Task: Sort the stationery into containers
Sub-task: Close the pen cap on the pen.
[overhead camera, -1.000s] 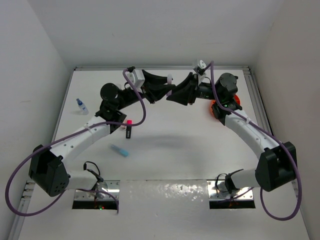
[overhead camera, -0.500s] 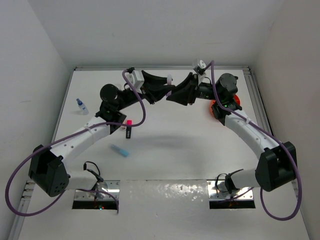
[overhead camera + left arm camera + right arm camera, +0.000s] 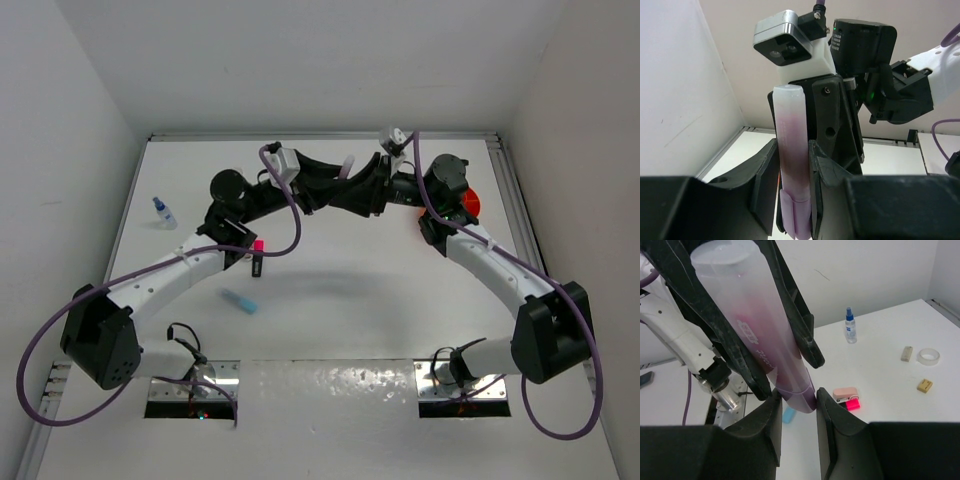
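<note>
Purple highlighter (image 3: pixel 790 125): in mid-air over the far middle of the table, between the two wrists and touching only their fingers.
Left pincer (image 3: pixel 792 160): jaws drawn in to barrel width and clamped on the highlighter just above its lilac cap.
Right pincer (image 3: pixel 795 401): narrowed the same way and gripping the cap end of the highlighter, with one finger on each side.
Why two grips: this looks like a hand-over. The tub (image 3: pixel 468 203) sits far right, behind the right arm, so that arm seems better placed to deliver.
Why raised: meeting off the table gives both sets of fingers room around the barrel.
Tub: partly hidden by the right wrist, so I cannot tell what is in it.
On the table: the marker (image 3: pixel 257 258), blue highlighter (image 3: pixel 239 301) and bottle (image 3: pixel 160 209) lie on the left side. The tape (image 3: pixel 928 356) and a beige block (image 3: pixel 907 353) show in the right wrist view.
Progress: early, judging by how many items lie loose.
Next: one pincer probably has to let go before the other pulls away.
Risk: the slick barrel could slip or twist if the release is mistimed.
</note>
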Controlling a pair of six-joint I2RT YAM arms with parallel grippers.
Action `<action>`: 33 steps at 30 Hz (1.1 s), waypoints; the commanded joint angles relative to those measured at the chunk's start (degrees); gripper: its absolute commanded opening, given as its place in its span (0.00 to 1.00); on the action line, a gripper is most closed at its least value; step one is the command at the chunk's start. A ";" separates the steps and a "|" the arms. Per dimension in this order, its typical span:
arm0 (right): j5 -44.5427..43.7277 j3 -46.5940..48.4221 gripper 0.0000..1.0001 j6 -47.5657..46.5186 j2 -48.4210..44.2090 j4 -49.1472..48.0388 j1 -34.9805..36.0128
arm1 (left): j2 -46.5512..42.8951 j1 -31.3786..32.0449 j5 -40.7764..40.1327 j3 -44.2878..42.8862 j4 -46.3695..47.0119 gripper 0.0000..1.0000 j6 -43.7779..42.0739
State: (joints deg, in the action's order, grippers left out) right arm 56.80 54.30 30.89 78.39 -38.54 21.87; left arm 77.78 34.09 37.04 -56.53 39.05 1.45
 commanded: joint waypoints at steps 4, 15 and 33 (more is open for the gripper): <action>-5.56 5.20 0.00 6.54 -6.06 -23.16 -1.30 | 4.58 -0.69 4.18 6.35 -19.36 0.00 -2.07; -2.57 4.76 0.00 1.89 -5.44 -13.49 -1.21 | 3.35 -2.01 6.73 4.76 -15.59 0.00 1.70; -0.55 4.50 0.00 4.00 -4.65 -14.98 -1.48 | 2.73 -2.80 8.84 4.41 -9.69 0.00 8.57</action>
State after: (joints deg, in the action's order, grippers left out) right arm 58.28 53.89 32.12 78.39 -37.67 21.50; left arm 77.89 32.25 41.25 -56.12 40.97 9.02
